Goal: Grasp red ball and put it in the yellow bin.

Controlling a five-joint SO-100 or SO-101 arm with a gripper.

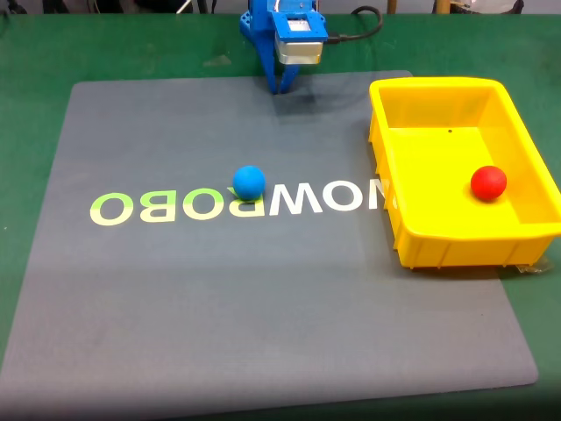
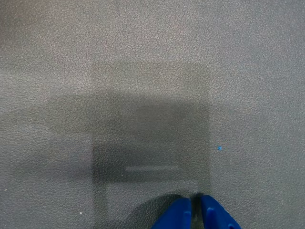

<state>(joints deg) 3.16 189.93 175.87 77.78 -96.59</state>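
Green tabletop point(image 1: 35, 53) surrounds a large grey mat point(image 1: 219, 298) that carries pale mirrored lettering point(image 1: 175, 206) across its middle in the fixed view. Going from the left of that view, the mat's left half holds nothing but the start of the lettering. Next comes the blue ball point(image 1: 249, 181), resting on the mat over the lettering, well apart from everything else. Above it, at the mat's far edge, the gripper point(image 1: 281, 85) hangs tip-down from the blue arm, with nothing between its fingers. The wrist view confirms this: the two blue fingertips point(image 2: 177, 217) sit at the bottom edge, drawn together with only a thin slit between them, over bare grey mat and the arm's own shadow. Farthest right stands the yellow bin point(image 1: 412, 237), partly on the mat, and the red ball point(image 1: 488, 183) lies on its floor toward the right-hand wall.

Judged from how things lie, the task looks complete: the red ball is already inside the bin, the gripper is empty and well clear of it. Nothing appears left to do beyond the arm resting where it is.
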